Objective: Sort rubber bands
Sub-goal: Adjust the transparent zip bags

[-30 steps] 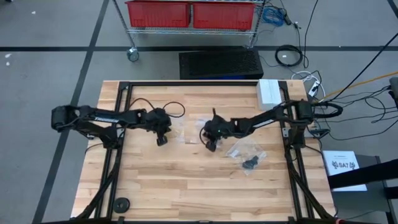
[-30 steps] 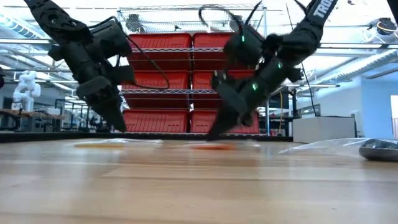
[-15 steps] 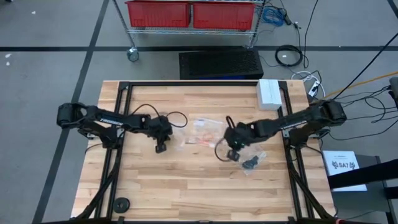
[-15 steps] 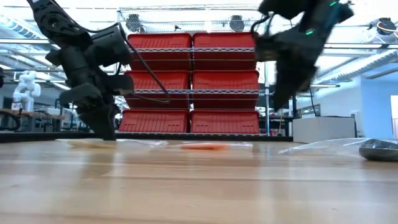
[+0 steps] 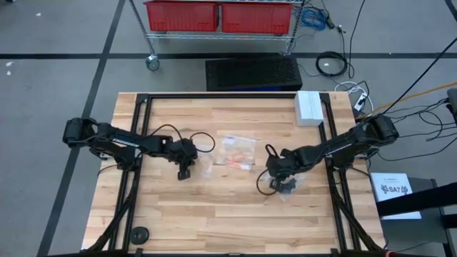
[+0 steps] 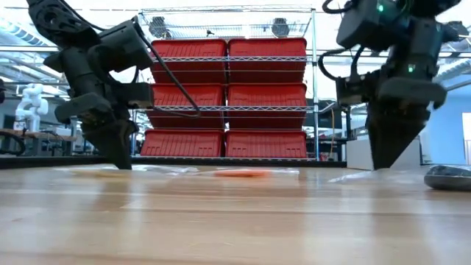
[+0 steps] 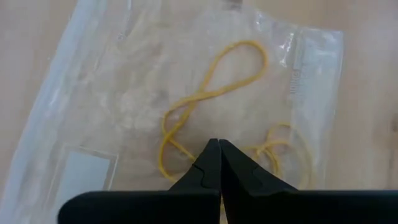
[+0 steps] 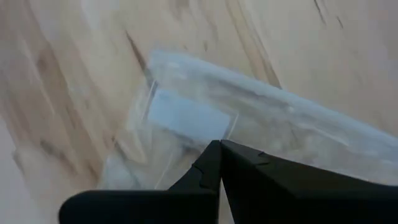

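Two hands work low over the wooden desk (image 5: pixel 214 207), both with fingers pressed fully together and holding nothing. The left hand (image 7: pixel 217 149) points its tip down onto a clear plastic bag (image 7: pixel 112 93) on the desk's left-centre, just touching the pale tan rubber bands (image 7: pixel 211 93) lying looped inside it. Orange rubber bands (image 5: pixel 234 158) sit in another clear bag (image 5: pixel 243 143) at mid-desk. The right hand (image 8: pixel 219 148) hovers over a third clear bag (image 8: pixel 280 118) to the right, near a dark clump of black rubber bands (image 5: pixel 288 188).
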Motion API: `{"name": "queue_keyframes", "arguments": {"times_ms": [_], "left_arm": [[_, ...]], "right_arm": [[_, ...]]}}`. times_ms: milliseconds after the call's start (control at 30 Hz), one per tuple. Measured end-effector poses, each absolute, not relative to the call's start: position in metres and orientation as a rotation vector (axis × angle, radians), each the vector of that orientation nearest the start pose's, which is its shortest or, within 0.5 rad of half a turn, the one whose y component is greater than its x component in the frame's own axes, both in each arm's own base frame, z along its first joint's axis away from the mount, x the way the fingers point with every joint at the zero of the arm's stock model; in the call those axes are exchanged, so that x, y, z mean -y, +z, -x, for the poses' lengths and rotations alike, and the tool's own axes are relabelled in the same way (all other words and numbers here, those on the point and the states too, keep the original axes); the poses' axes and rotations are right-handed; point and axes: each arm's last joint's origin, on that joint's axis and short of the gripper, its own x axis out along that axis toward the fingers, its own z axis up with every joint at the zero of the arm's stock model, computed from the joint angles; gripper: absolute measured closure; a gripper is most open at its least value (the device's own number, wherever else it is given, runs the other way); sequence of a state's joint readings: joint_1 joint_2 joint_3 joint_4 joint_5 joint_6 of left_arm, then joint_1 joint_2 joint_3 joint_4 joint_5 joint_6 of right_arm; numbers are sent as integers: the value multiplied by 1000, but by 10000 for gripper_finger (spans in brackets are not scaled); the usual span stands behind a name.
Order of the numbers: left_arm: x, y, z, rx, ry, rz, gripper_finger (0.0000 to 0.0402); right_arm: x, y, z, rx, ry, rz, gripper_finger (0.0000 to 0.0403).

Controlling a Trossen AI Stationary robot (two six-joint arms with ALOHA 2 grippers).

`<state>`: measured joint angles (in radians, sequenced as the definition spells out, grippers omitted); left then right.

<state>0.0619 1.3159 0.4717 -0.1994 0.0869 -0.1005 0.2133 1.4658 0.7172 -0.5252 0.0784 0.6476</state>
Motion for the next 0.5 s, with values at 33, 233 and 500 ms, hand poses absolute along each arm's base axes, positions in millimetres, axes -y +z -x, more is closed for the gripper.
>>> {"name": "queue_keyframes", "arguments": {"times_ms": [33,233,500], "left_arm": [[-11,132,-209,-1042,41,162,401],[-12,132,-210,-1036,107,153,401],[-13,132,-209,-1037,122,161,401]], "right_arm": [[-48,146,-236,-1211,-292,-392,403],[-38,127,-233,-1107,-393,-522,403],[-22,124,-228,-1038,-689,-640,403]]}}
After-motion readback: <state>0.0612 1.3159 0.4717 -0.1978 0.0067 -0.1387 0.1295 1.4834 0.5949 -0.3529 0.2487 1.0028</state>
